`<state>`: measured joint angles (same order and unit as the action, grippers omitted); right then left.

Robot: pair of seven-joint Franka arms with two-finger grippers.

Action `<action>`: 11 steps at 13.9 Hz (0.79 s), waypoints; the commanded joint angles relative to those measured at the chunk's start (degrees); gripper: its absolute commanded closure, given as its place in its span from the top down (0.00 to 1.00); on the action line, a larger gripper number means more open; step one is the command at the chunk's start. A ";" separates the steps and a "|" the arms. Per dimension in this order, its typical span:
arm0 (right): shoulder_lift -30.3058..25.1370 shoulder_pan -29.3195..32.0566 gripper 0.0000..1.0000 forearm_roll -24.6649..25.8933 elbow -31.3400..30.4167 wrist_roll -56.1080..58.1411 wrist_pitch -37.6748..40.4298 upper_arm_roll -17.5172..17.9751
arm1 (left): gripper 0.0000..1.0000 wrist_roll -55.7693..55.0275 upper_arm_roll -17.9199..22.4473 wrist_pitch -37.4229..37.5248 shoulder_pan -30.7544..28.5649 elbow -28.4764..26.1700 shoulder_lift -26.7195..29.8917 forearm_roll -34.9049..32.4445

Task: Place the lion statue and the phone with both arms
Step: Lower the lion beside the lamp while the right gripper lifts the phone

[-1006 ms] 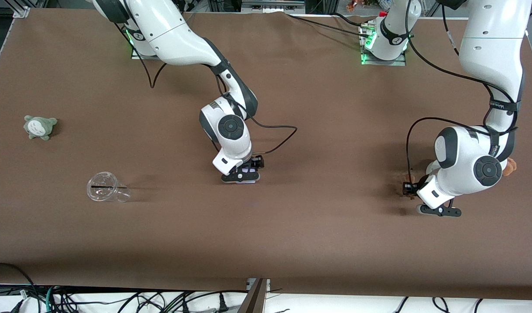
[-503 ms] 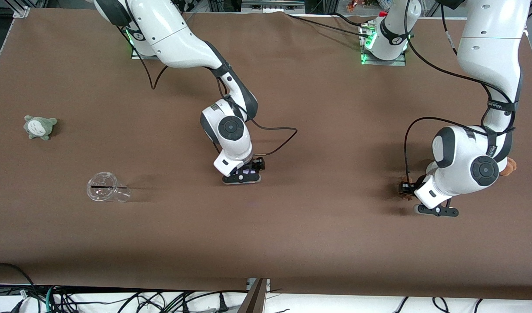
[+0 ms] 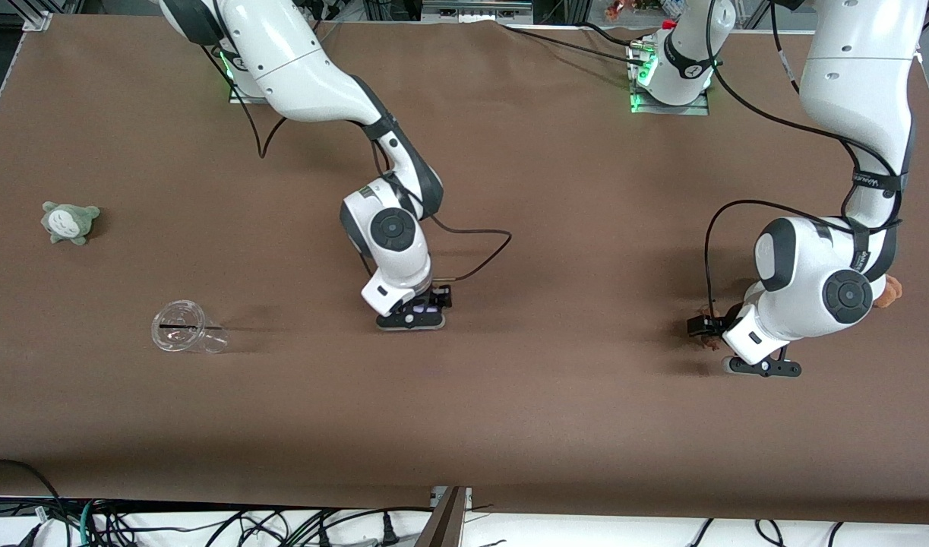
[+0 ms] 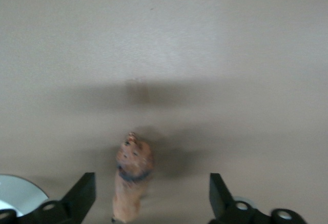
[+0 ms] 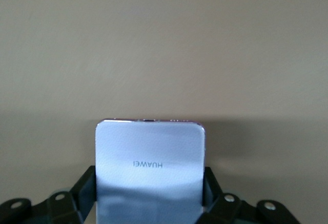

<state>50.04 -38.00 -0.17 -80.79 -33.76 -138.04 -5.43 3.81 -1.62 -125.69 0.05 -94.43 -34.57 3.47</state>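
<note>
The lion statue [image 4: 132, 175], a small orange-brown figurine, lies on the brown table between the wide-open fingers of my left gripper [image 4: 151, 185], closer to one finger and touching neither. In the front view the left gripper [image 3: 706, 330] is low over the table at the left arm's end, with the statue [image 3: 712, 342] mostly hidden under it. My right gripper [image 3: 432, 301] is shut on the phone [image 5: 149, 167], whose pale lavender face reads HUAWEI. It holds the phone [image 3: 425, 310] just above the middle of the table.
A grey-green plush toy [image 3: 69, 221] and a clear plastic cup [image 3: 181, 328] lying on its side are at the right arm's end. A tan plush [image 3: 889, 291] shows past the left arm's wrist. A white disc [image 4: 15, 196] is beside the left gripper.
The right gripper has carried the phone a little toward the right arm's end of the table. The left gripper has shifted slightly the same way.
</note>
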 commanded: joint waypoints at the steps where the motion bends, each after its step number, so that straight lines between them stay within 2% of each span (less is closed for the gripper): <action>1: -4.23 5.29 0.26 -0.44 0.02 3.59 7.66 0.77 | 1.00 -0.29 -0.49 4.21 0.13 -1.02 5.11 0.84; 6: -5.57 14.35 0.26 -1.24 -0.77 9.66 13.84 0.07 | 1.00 -0.12 -1.10 9.22 0.22 -0.93 12.93 0.58; 8: -5.57 17.86 0.26 -1.24 -1.65 15.10 14.20 -0.10 | 1.00 -0.20 -1.02 12.82 0.13 -0.76 16.79 0.14; 11: -5.04 20.77 0.26 -1.06 -3.05 15.83 13.50 -0.19 | 1.00 -0.38 -0.84 18.26 -0.40 0.11 21.81 0.13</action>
<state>45.59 -18.53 -0.57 -82.31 -19.08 -124.44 -6.11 3.62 -2.67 -111.22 0.08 -93.97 -16.82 3.47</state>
